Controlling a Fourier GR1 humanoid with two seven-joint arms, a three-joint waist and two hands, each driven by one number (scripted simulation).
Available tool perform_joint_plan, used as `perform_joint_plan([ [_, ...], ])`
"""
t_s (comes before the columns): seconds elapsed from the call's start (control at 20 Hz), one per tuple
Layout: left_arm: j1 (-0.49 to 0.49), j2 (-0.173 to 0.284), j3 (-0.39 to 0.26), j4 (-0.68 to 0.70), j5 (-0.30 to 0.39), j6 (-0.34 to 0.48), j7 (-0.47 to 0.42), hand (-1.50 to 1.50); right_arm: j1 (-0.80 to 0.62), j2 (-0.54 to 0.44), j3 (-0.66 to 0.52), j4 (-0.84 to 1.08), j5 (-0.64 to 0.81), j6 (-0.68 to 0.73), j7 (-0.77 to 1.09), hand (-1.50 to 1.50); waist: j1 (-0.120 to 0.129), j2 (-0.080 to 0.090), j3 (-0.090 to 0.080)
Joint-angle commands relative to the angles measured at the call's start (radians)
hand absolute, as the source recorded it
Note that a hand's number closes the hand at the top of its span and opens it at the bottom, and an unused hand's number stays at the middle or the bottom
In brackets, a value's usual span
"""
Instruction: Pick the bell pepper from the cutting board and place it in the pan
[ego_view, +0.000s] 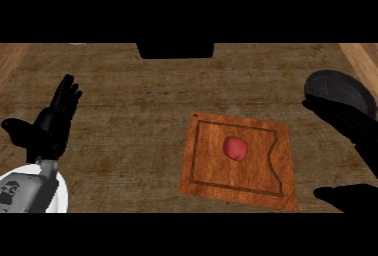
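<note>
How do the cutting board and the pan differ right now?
The cutting board is a flat brown wooden slab lying askew mid-counter; the pan is round, dark, at the far right, partly behind the right hand. The board carries the red bell pepper; nothing shows in the visible part of the pan. Both sit on the counter.

At the frame's lower left a grey-white forearm (26, 192) with dark markings ends in a slim black left hand (52, 125), while the right hand (347, 122) shows only black.
</note>
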Motion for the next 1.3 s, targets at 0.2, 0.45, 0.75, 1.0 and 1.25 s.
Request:
perform_joint_plan([
  [0.2, -0.02, -0.015, 0.008, -0.005, -0.024, -0.027, 0.016, 0.0, -0.307, 0.042, 0.035, -0.104, -0.025, 0.248, 0.419, -1.5, 0.035, 0.007, 0.003],
  [0.45, -0.061, -0.056, 0.026, 0.074, -0.03, -0.056, -0.009, 0.0, -0.493, 0.233, 0.125, -0.035, 0.015, 0.333, 0.567, -1.5, 0.031, 0.007, 0.003],
  [0.75, -0.026, -0.057, 0.031, 0.03, -0.056, -0.056, -0.011, 0.0, -0.578, 0.444, 0.173, 0.104, -0.039, 0.379, 0.595, -1.5, 0.031, 0.007, 0.004],
  [1.0, 0.016, -0.067, 0.051, 0.011, -0.074, -0.076, -0.017, 0.0, -0.492, 0.498, 0.241, 0.09, 0.104, 0.405, 0.607, -1.5, 0.024, 0.005, 0.004],
  [1.25, -0.038, -0.072, 0.071, -0.015, -0.076, -0.068, 0.068, 0.0, -0.445, 0.565, 0.262, 0.176, 0.192, 0.38, 0.605, -1.5, 0.022, 0.005, 0.005],
])
